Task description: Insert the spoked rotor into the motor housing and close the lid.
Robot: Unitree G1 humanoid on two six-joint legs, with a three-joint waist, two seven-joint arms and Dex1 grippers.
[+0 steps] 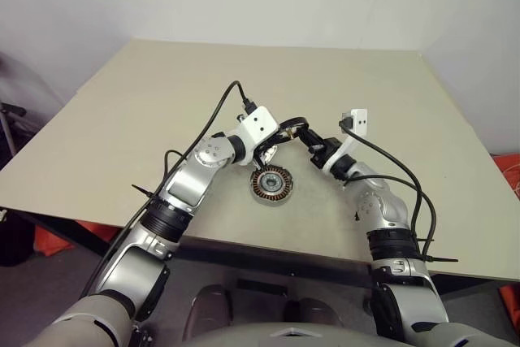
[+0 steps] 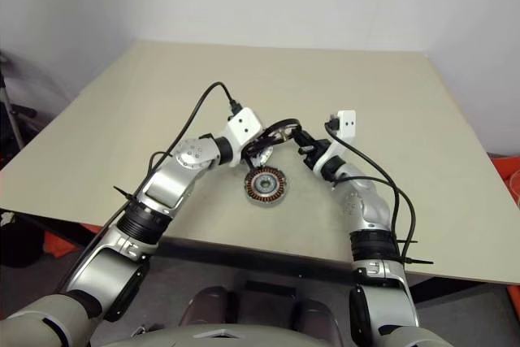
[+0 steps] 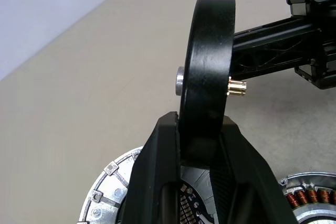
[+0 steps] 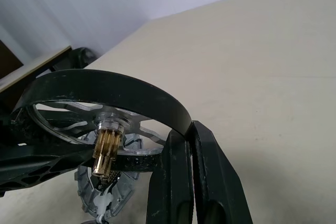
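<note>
The spoked rotor [image 4: 100, 109], a black-rimmed wheel with silver spokes and a brass pinion, hangs edge-up above the table between both grippers. My right gripper [image 4: 184, 129] is shut on its rim from the right. My left gripper [image 3: 202, 124] clamps the rim [image 3: 207, 66] from the left, one finger on each face. Just below them the motor housing [image 1: 270, 184] lies flat on the table, its copper windings facing up. The lid [image 3: 107, 182], a silver disc with a ribbed rim, lies on the table under my left gripper, partly hidden by its fingers.
The tan table [image 1: 162, 119] stretches wide to the back and to both sides. Its front edge [image 1: 268, 245] runs close below the housing. Black cables loop off both wrists. A white wall stands behind the table.
</note>
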